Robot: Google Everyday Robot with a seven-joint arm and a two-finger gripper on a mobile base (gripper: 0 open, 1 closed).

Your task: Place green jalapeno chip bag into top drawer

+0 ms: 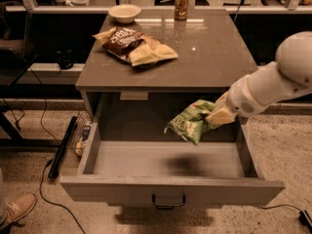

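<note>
The gripper (220, 115) hangs above the right half of the open top drawer (165, 191), its pale fingers pinched onto the right end of the green jalapeno chip bag (187, 124), which dangles in the air, crumpled and tilted down to the left, clear of the drawer floor. At the far left, a tan shoe (17, 209) pokes in at the bottom corner, and a dark bar (63, 147) lies slanted on the speckled floor beside the cabinet. On the brown table top (214, 57) sit a pale bowl (125, 12) at the back left, a dark brown chip bag (126, 39) just in front of it, overlapping a yellow bag (151, 55), and further right a can (182, 4) standing upright at the back edge. The drawer is pulled fully out below the table top (its small dark handle (168, 202) sits at the centre of the front), and a soft shadow (187, 164) falls on its grey floor under the bag. On the right, the white arm (273, 84) reaches in from the edge.
</note>
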